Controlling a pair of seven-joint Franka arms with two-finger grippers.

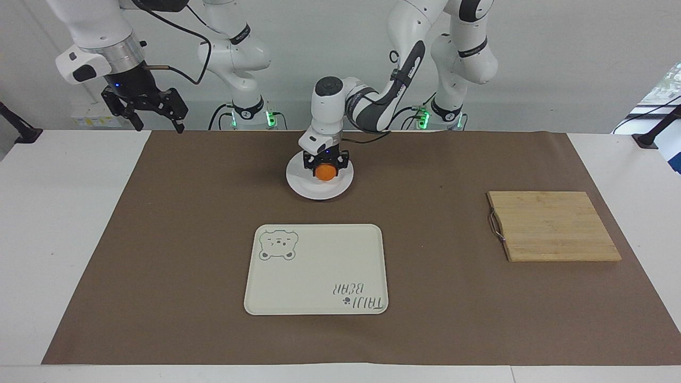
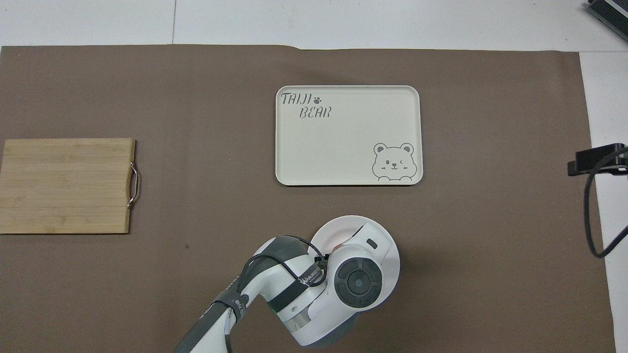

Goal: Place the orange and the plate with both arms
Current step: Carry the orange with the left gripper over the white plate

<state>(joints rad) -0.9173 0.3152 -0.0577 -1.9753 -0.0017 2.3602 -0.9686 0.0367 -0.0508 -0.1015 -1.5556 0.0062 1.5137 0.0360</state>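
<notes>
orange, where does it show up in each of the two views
Facing view: the orange sits top centre, gripped by the left gripper over the white plate.
Overhead view: hidden under the left arm's wrist; only the plate's rim shows.
Shared landmark: the bear tray.
</notes>
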